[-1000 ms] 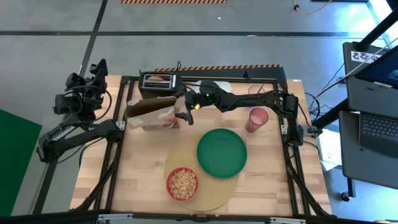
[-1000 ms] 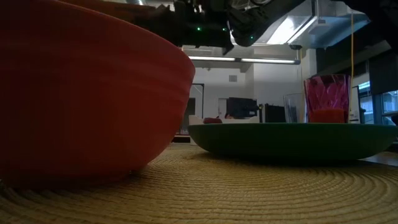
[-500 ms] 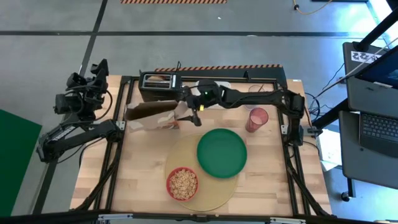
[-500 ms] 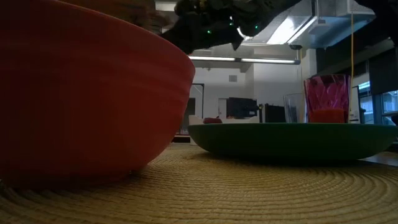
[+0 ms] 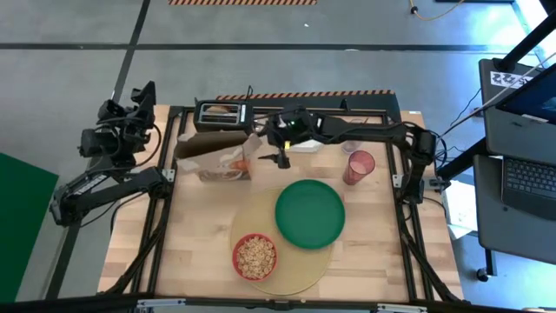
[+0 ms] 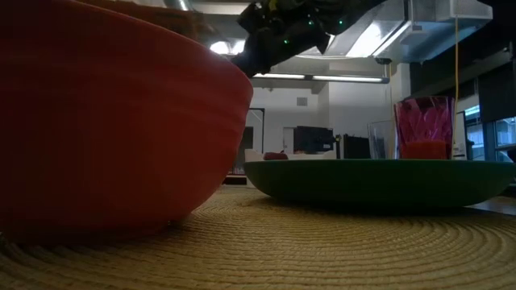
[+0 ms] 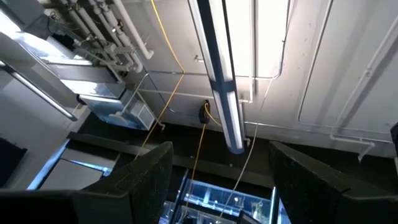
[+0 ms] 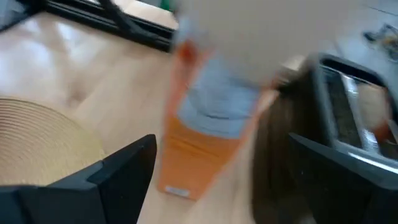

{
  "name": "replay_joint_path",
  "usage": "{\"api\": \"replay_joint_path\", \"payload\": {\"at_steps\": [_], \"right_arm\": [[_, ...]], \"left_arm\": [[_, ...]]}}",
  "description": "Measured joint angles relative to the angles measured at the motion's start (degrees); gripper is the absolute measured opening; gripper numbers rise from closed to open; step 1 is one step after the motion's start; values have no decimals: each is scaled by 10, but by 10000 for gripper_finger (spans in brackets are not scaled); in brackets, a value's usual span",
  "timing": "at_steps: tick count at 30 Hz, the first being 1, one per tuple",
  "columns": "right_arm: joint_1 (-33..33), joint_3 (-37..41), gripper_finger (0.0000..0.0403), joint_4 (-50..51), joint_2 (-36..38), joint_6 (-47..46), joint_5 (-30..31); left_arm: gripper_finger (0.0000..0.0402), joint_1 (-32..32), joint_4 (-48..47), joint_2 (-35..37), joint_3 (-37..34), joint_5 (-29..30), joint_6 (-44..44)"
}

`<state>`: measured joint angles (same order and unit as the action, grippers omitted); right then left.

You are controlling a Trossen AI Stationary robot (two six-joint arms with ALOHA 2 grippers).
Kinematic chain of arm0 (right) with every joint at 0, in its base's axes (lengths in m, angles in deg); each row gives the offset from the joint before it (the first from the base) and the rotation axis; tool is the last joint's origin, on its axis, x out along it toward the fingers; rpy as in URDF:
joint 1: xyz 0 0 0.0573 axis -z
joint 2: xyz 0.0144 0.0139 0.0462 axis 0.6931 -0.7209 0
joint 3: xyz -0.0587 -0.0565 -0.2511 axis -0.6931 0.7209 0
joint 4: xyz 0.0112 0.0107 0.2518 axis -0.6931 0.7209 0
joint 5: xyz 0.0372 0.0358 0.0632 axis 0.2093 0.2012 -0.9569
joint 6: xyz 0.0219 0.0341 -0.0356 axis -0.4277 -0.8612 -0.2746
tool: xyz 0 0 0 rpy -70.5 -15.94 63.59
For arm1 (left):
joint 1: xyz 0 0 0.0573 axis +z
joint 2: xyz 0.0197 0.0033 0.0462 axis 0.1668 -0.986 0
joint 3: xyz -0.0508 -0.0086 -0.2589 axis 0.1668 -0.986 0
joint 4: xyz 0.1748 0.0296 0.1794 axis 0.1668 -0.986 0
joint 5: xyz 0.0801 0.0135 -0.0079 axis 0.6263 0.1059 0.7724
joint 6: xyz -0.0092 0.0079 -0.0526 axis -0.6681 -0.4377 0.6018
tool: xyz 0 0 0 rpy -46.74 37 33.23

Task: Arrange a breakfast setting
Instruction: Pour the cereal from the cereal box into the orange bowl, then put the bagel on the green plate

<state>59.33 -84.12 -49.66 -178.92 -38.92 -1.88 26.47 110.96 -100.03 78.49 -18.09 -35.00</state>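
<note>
Waiting well off to the side, the left gripper (image 5: 130, 104) sits beyond the table's edge, aimed at the ceiling; its fingers (image 7: 149, 180) stand wide apart with nothing between them.

Just left of the right gripper (image 5: 280, 156) stands the cereal box (image 5: 213, 156), upright near the toaster (image 5: 221, 113), which lies behind and to the gripper's left. The right wrist view shows this gripper's fingers (image 8: 121, 171) spread wide and empty, with the box straight ahead and free of them. That suggests the box has been set down, so the cereal step looks finished: the bowl (image 5: 254, 256), on the mat (image 5: 295, 269) well in front of the gripper, already holds cereal (image 5: 254, 254).

In front and slightly right of the gripper lies the green plate (image 5: 310, 213), also on the mat and bare. Farther right stands the pink cup (image 5: 358, 165), off the mat, beside the plate.

By my reading, the job sits between steps, with food for the plate likely next. No bagel or apple can be made out from above; the toaster slots show something brown, though what it is cannot be told. The next move calls for lifting the open right gripper clear of the box without tipping it, then reaching toward the toaster behind it.
</note>
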Motion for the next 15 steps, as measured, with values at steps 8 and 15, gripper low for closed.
{"api": "replay_joint_path", "payload": {"at_steps": [8, 15], "right_arm": [[8, 0, 351, 7, 24, 6, 84], [16, 0, 351, 12, 24, 19, 88]], "left_arm": [[257, 0, -17, 0, 0, 15, -49], [246, 0, -137, 23, 0, 89, -217]]}}
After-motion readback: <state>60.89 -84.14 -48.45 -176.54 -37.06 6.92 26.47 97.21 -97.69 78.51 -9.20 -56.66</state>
